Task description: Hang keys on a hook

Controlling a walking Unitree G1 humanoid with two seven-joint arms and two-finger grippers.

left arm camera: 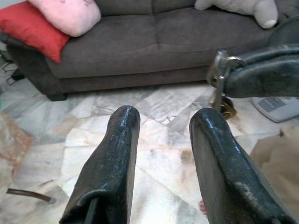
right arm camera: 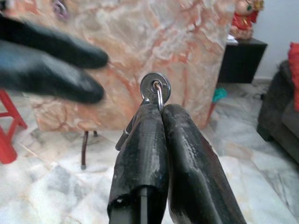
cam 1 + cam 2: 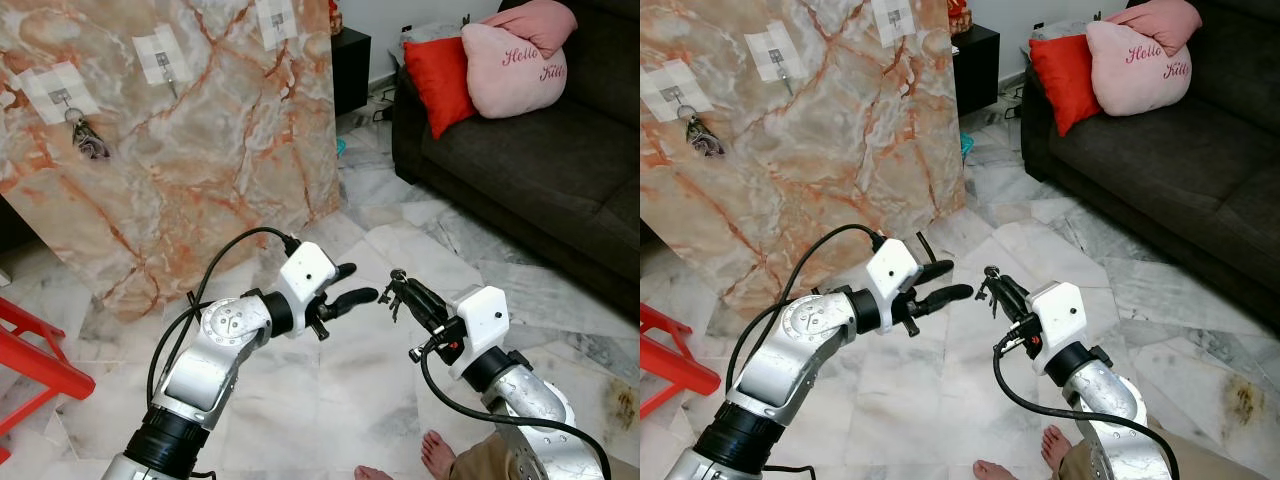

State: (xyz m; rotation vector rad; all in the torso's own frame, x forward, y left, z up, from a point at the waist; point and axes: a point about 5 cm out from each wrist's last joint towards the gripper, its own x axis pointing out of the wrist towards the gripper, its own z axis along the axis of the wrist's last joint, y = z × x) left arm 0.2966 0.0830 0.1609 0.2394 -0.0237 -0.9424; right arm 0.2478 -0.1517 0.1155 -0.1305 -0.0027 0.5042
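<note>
Right jaws: closed tight on the keys (image 2: 155,88), pinching them at the fingertips; the ring and a round disc stick out just past the tips.
Left jaws: parted to a moderate gap, nothing between them.
Right gripper (image 3: 405,291): held low over the marble floor (image 3: 380,390), fingers aimed toward the left gripper and the slab beyond.
Left gripper (image 3: 352,284): level with the right one, tips pointing at it, close but apart; in the left wrist view the keys hang just beside one finger (image 1: 219,158), not touching.
Keys, location: in the air between the two grippers, well apart from any hook.
Arms: both silver forearms bent inward and raised before the body, wrists turned so the fingers face each other.
Marble slab (image 3: 230,150): stands upright on the floor ahead, leaning back, carrying three pale adhesive pads with hooks.
Left hook (image 3: 66,100): already carries another bunch of keys (image 3: 92,142).
Middle hook (image 3: 165,68): holding a small thin key, on its pad toward the slab's upper edge.
Upper hook (image 3: 277,18): near the slab's top right corner, looks bare.
Task state: keys secured; hanging not yet done. Judged remaining: approach the slab, raise the ring to a bare hook, slip it on, release.
</note>
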